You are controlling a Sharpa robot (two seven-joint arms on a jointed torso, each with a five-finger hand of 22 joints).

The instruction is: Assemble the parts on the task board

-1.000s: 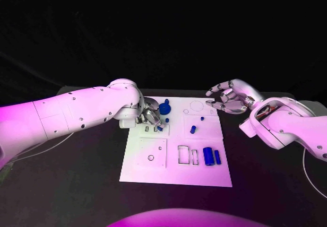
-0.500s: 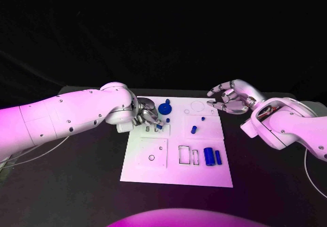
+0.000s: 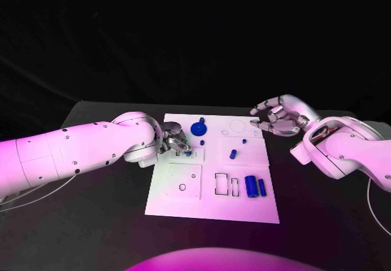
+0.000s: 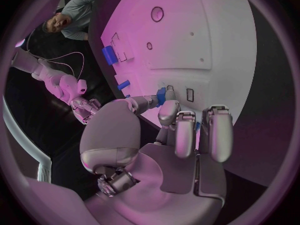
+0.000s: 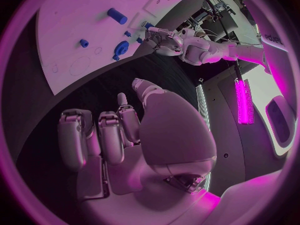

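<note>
1. Board status first: your task board (image 3: 213,197) lies mid-desk (image 3: 98,226), and most blue parts sit loose on it, so I'd judge assembly barely begun.
2. Near the board's far left, a small blue part (image 4: 161,96) is pinched in your left hand's (image 3: 174,140) fingers (image 4: 169,111), low over a slot.
3. Beside it you have the round blue part (image 3: 198,129); mid-board, a short blue peg (image 3: 232,153).
4. Toward the near right, two blue blocks (image 3: 254,186) lie beside empty rectangular slots, waiting.
5. Your right hand (image 3: 276,117) hovers off the board's far right corner, fingers curled loosely, grasping nothing.
</note>
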